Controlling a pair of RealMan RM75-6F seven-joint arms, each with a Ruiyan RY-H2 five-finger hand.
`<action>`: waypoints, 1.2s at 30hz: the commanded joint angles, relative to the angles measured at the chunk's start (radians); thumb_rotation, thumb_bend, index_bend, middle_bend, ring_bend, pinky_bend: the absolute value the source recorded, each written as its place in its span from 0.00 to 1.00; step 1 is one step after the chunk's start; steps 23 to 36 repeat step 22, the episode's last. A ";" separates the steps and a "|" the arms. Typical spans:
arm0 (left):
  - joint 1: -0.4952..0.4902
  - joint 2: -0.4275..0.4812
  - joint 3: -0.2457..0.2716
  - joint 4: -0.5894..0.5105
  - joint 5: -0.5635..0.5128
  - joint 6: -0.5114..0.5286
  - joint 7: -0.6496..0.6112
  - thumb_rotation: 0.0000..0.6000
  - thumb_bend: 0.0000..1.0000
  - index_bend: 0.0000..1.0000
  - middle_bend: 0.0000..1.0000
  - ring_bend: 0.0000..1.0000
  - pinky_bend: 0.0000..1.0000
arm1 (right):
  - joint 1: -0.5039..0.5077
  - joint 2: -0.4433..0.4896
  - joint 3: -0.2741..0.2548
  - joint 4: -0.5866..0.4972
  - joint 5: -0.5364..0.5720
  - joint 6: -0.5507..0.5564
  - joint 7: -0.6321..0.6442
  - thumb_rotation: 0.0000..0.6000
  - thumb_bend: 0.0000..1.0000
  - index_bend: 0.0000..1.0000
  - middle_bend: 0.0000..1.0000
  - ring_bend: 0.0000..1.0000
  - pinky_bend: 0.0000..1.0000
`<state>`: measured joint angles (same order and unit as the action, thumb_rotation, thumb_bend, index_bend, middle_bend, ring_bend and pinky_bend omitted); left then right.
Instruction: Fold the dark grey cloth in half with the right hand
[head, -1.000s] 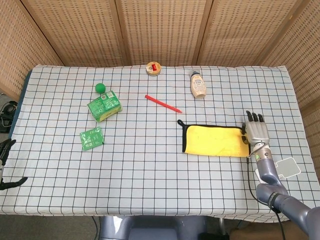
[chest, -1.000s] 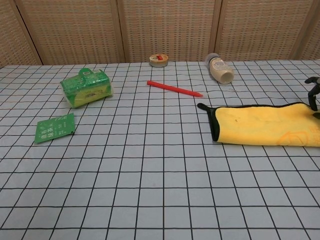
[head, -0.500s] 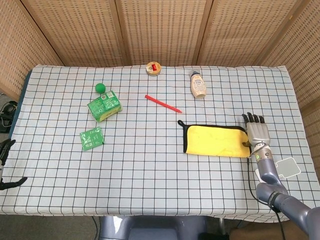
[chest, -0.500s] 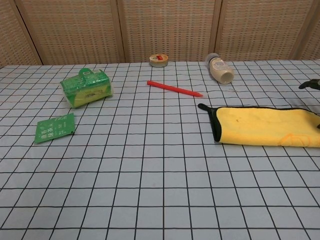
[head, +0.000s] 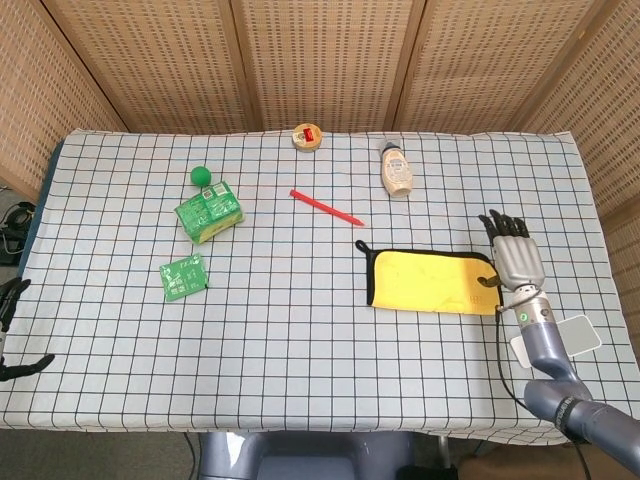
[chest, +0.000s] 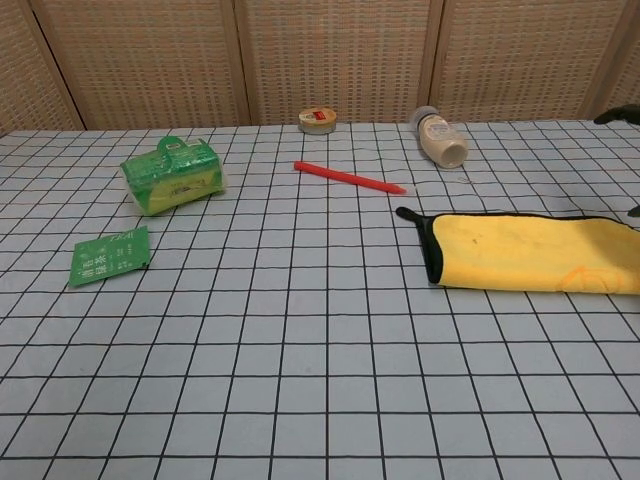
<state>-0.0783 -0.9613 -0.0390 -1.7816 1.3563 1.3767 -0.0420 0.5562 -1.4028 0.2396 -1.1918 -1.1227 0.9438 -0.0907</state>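
Fingers (head: 508, 225) spread, right hand (head: 517, 258) beside folded cloth (head: 432, 281)

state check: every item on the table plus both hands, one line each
Yellow cloth with dark trim: folded, flat.
Right hand: open, beside the cloth's right end.
Left hand: off the table edge, state unclear.
Sauce bottle: on its side.
Red pen: flat.
Green box: tilted.

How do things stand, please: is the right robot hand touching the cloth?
No. In the head view the right robot hand has its thumb over the cloth edge, but it is raised clear of the cloth; the chest view crops the hand.
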 joint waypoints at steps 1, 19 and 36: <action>0.004 0.005 0.003 -0.001 0.012 0.008 -0.012 1.00 0.00 0.00 0.00 0.00 0.00 | -0.085 0.153 -0.017 -0.201 -0.134 0.138 0.108 1.00 0.00 0.01 0.00 0.00 0.00; 0.044 0.012 0.019 0.002 0.108 0.107 -0.039 1.00 0.00 0.00 0.00 0.00 0.00 | -0.362 0.317 -0.182 -0.439 -0.463 0.581 0.132 1.00 0.00 0.00 0.00 0.00 0.00; 0.049 0.012 0.022 0.004 0.118 0.116 -0.044 1.00 0.00 0.00 0.00 0.00 0.00 | -0.387 0.310 -0.192 -0.452 -0.466 0.608 0.101 1.00 0.00 0.00 0.00 0.00 0.00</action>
